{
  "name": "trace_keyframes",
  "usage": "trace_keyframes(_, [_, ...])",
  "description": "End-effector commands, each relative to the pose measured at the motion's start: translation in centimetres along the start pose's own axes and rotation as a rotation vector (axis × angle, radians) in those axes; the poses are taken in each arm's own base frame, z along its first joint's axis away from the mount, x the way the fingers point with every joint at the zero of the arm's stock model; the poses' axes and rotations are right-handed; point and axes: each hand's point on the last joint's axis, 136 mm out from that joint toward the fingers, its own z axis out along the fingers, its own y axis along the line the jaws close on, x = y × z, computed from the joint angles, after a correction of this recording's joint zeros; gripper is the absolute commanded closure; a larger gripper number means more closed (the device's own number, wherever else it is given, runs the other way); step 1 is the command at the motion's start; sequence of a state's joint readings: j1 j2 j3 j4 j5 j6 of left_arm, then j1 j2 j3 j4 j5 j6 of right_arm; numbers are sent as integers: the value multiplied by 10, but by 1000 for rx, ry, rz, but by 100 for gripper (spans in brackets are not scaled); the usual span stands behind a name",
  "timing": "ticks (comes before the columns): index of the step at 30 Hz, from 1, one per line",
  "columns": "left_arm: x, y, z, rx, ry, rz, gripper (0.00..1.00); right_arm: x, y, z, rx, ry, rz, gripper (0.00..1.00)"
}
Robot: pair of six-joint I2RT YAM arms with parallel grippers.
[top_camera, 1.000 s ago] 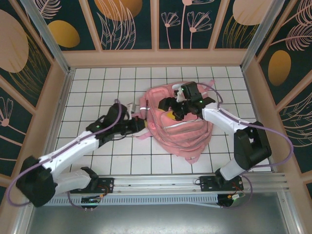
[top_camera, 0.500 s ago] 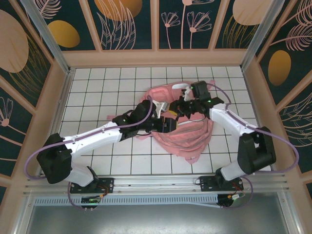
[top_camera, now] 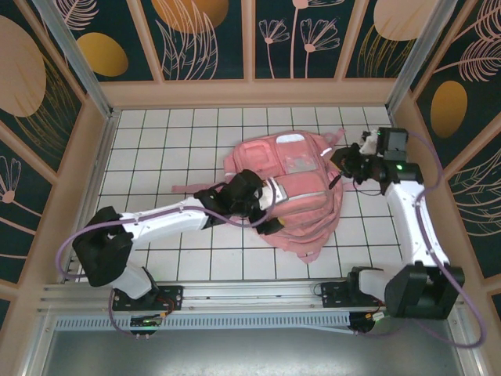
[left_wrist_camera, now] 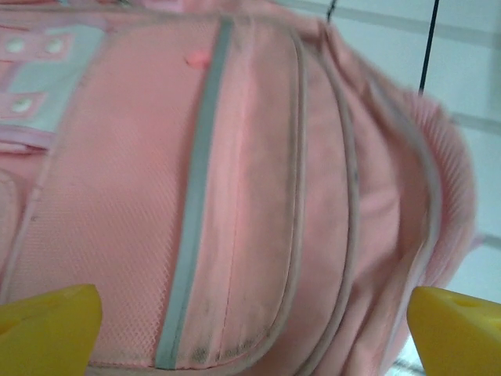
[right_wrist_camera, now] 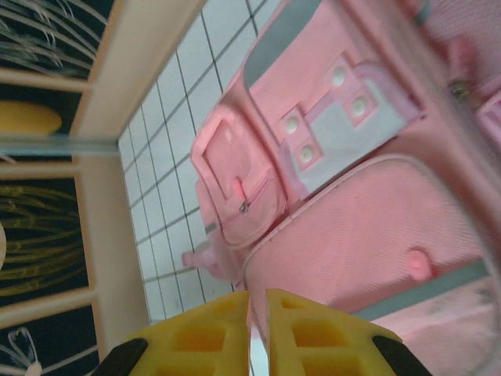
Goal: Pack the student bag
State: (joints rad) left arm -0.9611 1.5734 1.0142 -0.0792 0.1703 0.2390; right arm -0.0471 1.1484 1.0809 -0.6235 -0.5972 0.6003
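Observation:
The student bag point(top_camera: 301, 184), a soft pink backpack, lies front side up in the middle of the tiled table. My left gripper point(top_camera: 266, 211) hangs over its near left part. In the left wrist view the bag point(left_wrist_camera: 258, 172) spreads under that gripper point(left_wrist_camera: 254, 345), whose yellow fingertips point(left_wrist_camera: 47, 329) stand wide apart with nothing between them. My right gripper point(top_camera: 340, 166) is at the bag's right edge. In the right wrist view this gripper point(right_wrist_camera: 258, 321) has its jaws shut to a thin slit, and I cannot tell whether anything is pinched. The bag point(right_wrist_camera: 368, 235) and its whitish patch lie beyond.
A pink strap point(top_camera: 196, 189) trails left of the bag beside my left arm. A small zip pocket point(right_wrist_camera: 243, 196) shows on the bag's side. Wooden walls point(top_camera: 250, 92) ring the white tiled table point(top_camera: 156, 141), with bare tiles to the far left and near front.
My left arm swung right from beside the bag to over it and its jaws opened wide. My right gripper shut and drew back from the bag's middle to its right edge. The bag lies flatter.

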Motion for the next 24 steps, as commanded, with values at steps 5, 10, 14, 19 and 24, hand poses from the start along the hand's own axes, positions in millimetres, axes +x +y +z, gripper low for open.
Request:
trace_keyframes(5, [11, 42, 45, -185, 124, 254, 4, 28, -28, -17, 67, -13, 37, 100])
trace_keyframes(10, [-34, 36, 39, -111, 76, 144, 79, 41, -35, -12, 56, 22, 80, 100])
trace_keyframes(14, [-76, 6, 9, 36, -131, 48, 100, 82, -63, 2, 53, 134, 144, 100])
trace_keyframes(19, [-93, -2, -5, 93, -202, -90, 100, 92, -74, -2, 83, 118, 153, 100])
trace_keyframes(24, [-121, 8, -11, 82, -258, -252, 100, 89, -57, 19, -58, 107, 382, 100])
